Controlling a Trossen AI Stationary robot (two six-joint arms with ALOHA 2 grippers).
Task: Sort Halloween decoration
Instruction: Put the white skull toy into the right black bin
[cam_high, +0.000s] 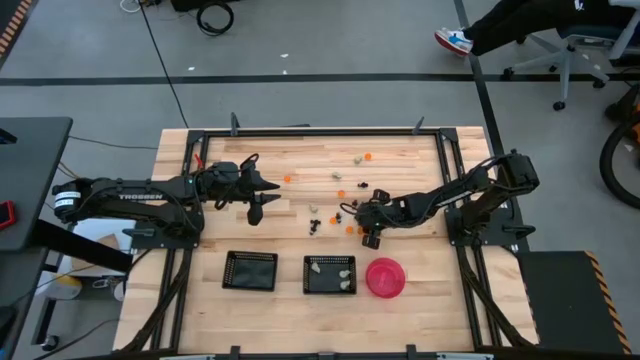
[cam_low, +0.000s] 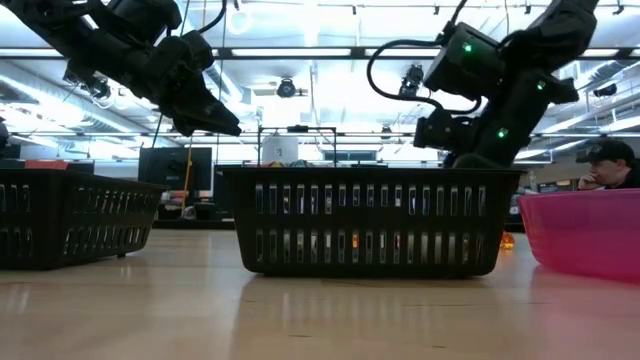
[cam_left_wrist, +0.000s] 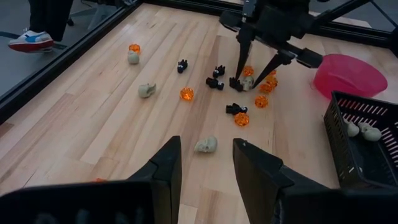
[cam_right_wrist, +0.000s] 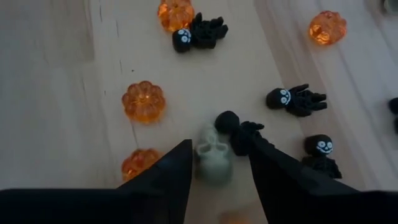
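Observation:
Small Halloween trinkets lie scattered on the wooden table: orange pumpkins (cam_right_wrist: 143, 101), black figures (cam_right_wrist: 295, 99) and pale skulls (cam_left_wrist: 147, 90). My right gripper (cam_right_wrist: 219, 142) is low over the cluster at the table's middle right (cam_high: 366, 228). It is open, and its fingers stand on either side of a pale skull (cam_right_wrist: 213, 158) that lies on the table, a black figure (cam_right_wrist: 241, 132) against it. My left gripper (cam_high: 264, 198) is open and empty, raised above the table's left half. Another skull (cam_left_wrist: 206, 145) lies on the table beyond its fingers.
Two black mesh trays stand near the front edge: the left one (cam_high: 250, 270) and the middle one (cam_high: 329, 274), which holds pale skulls (cam_left_wrist: 360, 129). A pink bowl (cam_high: 386, 277) stands to their right. A dark metal frame (cam_high: 320, 131) borders the table.

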